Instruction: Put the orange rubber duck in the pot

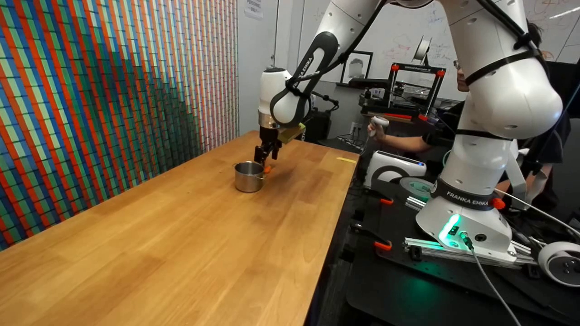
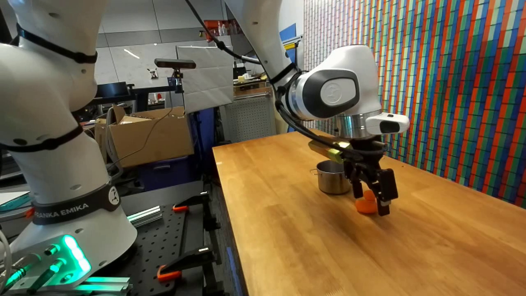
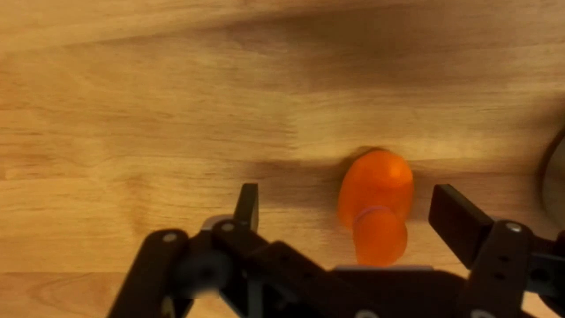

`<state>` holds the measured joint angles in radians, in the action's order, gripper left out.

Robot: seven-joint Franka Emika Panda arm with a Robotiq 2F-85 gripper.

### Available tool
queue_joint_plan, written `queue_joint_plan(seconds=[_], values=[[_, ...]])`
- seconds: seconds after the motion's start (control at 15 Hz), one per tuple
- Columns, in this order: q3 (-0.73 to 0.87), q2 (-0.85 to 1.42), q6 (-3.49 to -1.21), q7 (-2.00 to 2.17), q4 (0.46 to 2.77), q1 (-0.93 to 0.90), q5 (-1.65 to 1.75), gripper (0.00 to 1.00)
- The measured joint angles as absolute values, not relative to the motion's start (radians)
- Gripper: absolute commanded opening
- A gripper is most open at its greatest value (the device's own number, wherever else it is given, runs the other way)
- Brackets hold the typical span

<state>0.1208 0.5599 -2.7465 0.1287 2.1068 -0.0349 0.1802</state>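
Observation:
The orange rubber duck [image 1: 267,169] lies on the wooden table right beside the pot [image 1: 248,180], a small shiny metal cylinder standing upright. In an exterior view the duck [image 2: 365,206] is partly behind my fingers, and the pot [image 2: 332,179] stands behind it. My gripper [image 1: 267,158] points down, low over the table. In the wrist view my gripper [image 3: 351,210] is open. The duck [image 3: 375,198] lies between its fingers, nearer the right finger, with gaps on both sides. Only the pot's edge [image 3: 557,185] shows at the right, just beyond that finger.
The wooden table [image 1: 217,253] has a colourful striped wall [image 1: 113,90] along its far long side. The arm's base and black mounting plate [image 2: 164,238] stand on the opposite side. A strip of yellow tape [image 1: 346,160] is near the table's edge. A person holds a controller [image 1: 379,123].

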Motion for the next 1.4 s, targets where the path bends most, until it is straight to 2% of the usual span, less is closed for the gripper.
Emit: queue_joint_plan(seconds=[0.2, 0.47, 1.0, 1.4], values=[[0.119, 0.602, -2.753, 0.138, 2.09, -0.039, 0.173, 0.49], [0.121, 0.611, -2.753, 0.139, 2.076, -0.038, 0.165, 0.21], [0.091, 0.596, -2.721, 0.113, 2.036, -0.028, 0.134, 0.21], [-0.01, 0.47, -2.554, 0.021, 2.007, 0.002, 0.024, 0.2]])
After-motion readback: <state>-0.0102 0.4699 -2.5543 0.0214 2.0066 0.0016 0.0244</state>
